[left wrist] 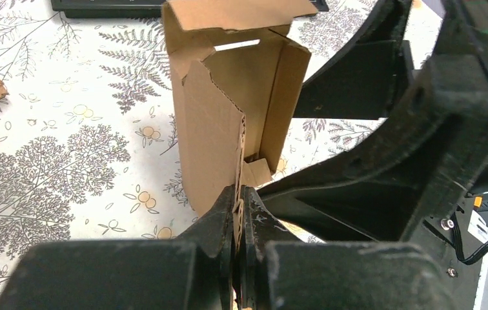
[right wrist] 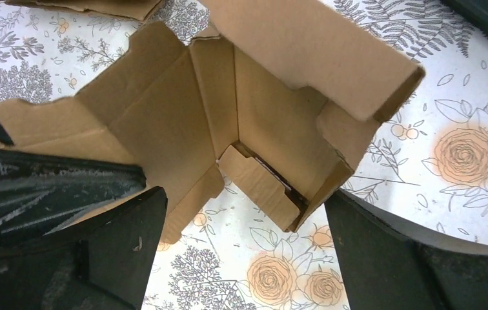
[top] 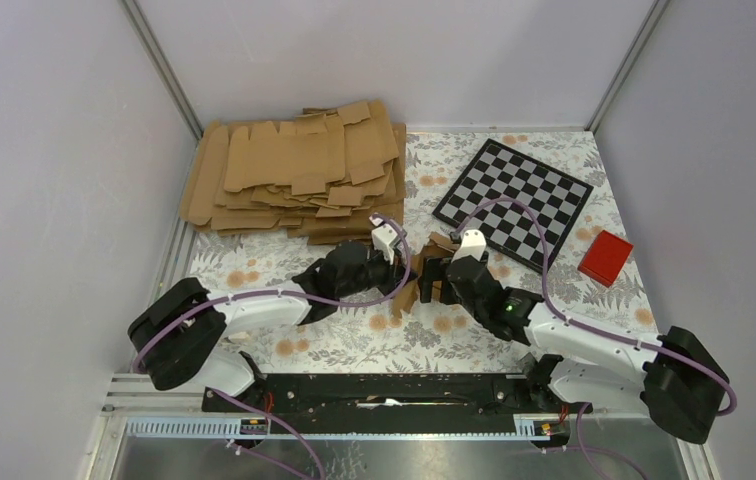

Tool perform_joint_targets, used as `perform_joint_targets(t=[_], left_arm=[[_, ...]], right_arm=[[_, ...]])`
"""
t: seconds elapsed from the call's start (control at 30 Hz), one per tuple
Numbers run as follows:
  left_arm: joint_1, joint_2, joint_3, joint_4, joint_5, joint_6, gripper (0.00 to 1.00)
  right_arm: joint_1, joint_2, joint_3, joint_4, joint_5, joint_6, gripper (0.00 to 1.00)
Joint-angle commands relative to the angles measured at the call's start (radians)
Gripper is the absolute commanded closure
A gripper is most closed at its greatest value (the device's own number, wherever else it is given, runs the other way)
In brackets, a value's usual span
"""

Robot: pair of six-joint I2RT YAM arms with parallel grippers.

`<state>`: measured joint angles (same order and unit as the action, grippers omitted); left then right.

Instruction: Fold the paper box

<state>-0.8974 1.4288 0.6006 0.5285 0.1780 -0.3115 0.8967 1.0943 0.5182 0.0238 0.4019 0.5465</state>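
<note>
Left gripper [left wrist: 238, 208] clamped on the paper box [left wrist: 228, 110], lol
Pinched tight on one wall's edge, with the half-folded thing standing upright just ahead of the fingertips on the floral tablecloth [left wrist: 67, 161]. Over at the right gripper [right wrist: 244, 194]: spread wide open, box corner sitting between its fingers, no squeeze.

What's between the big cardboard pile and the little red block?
The checkerboard lies flat between the cardboard pile and the red block, shown in the top view.

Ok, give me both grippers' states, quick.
Left gripper: shut on the paper box.
Right gripper: open, the paper box between its jaws.
</note>
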Motion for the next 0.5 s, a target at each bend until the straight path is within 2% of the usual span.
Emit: perform_joint_targets(t=[0.0, 0.3, 0.47], left_arm=[[-0.006, -0.03, 0.073, -0.206, -0.039, -0.004, 1.0], [-0.006, -0.025, 0.158, -0.325, -0.051, -0.005, 1.0], [-0.007, -0.022, 0.185, -0.355, -0.061, 0.006, 1.0]], right_arm=[[0.011, -0.052, 0.017, -0.064, 0.016, -0.044, 0.0], [-0.02, -0.152, 0.069, -0.2, 0.031, -0.113, 0.0], [-0.185, -0.18, 0.152, -0.289, -0.156, -0.155, 0.0]])
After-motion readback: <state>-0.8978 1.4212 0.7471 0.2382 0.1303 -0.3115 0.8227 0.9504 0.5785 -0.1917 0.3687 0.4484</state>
